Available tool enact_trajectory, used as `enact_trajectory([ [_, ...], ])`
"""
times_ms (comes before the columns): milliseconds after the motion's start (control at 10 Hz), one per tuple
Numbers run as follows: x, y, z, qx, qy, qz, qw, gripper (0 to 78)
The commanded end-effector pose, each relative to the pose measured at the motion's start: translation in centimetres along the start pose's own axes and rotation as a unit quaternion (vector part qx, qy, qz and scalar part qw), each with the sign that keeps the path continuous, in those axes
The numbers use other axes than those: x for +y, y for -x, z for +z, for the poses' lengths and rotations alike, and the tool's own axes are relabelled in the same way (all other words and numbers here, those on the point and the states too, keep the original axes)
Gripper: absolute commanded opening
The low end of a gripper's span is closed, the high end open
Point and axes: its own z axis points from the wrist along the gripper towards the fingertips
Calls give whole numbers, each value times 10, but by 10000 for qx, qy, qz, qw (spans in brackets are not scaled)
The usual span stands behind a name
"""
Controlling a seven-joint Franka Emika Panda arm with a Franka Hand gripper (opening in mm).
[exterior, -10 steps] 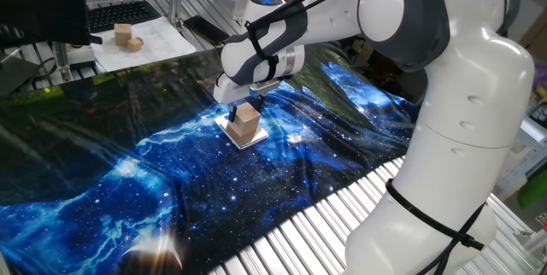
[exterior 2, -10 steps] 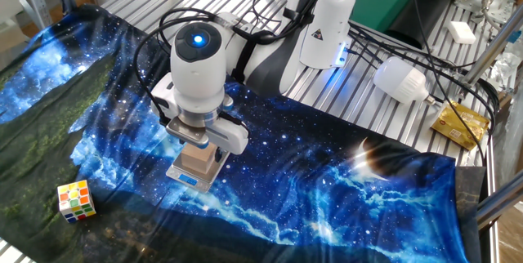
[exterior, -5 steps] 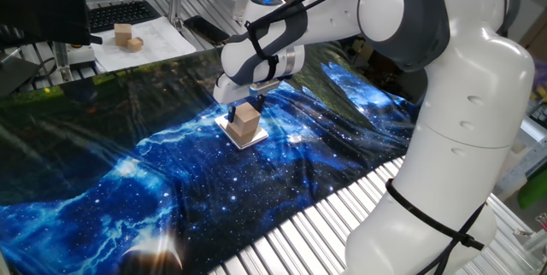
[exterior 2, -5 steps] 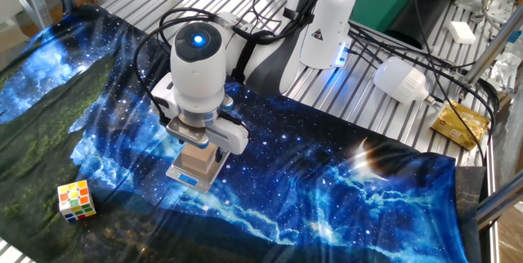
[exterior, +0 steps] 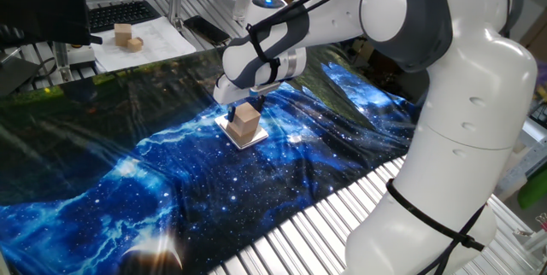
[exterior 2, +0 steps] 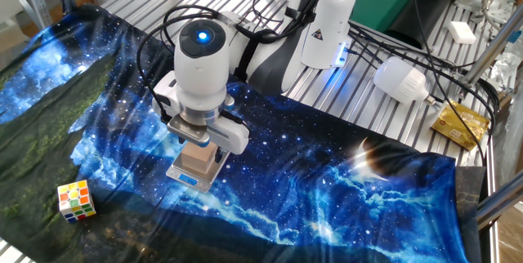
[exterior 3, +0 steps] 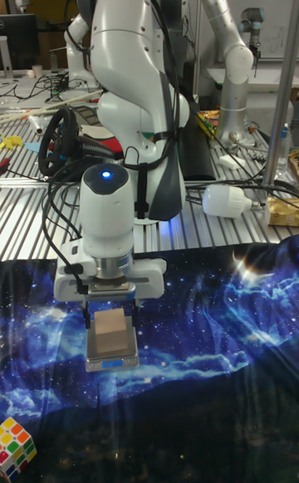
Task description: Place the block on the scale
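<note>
Your white Franka arm (exterior: 444,96) bent over the galaxy-print cloth (exterior: 128,198) that covered most of the table, its wrist pointing straight down. The gripper (exterior 3: 110,317) hung right over the scale (exterior 3: 112,360), and its fingers (exterior 3: 133,315) stood either side of the block (exterior 3: 110,332), close to its flanks; whether they were pressing on it or just off it, I could not tell from any view. The block sat upright and square on the scale, roughly centred, its bottom face on the white top. The scale lay flat on the cloth near the middle of the blue patch (exterior 2: 193,176). You had a white lamp-like unit (exterior 2: 402,80) lying on the metal slats behind the cloth, and a sheet of white paper (exterior: 144,40) with two small wooden blocks (exterior: 126,36) far off at the table's back edge. A multicoloured puzzle cube (exterior 2: 74,199) sat on the cloth well apart from the scale, near the cloth's edge.
</note>
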Motion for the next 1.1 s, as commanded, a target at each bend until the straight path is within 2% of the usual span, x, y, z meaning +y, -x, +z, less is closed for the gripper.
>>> enact_trajectory([
  [100, 0, 1, -16, -56, -148, 83, 9998, 775],
  [500, 9, -3, -34, -36, -116, 136, 9998, 775],
  [700, 20, -3, -51, -10, -111, 318, 9994, 775],
  [1100, 37, 0, -85, 139, -83, 558, 9983, 775],
])
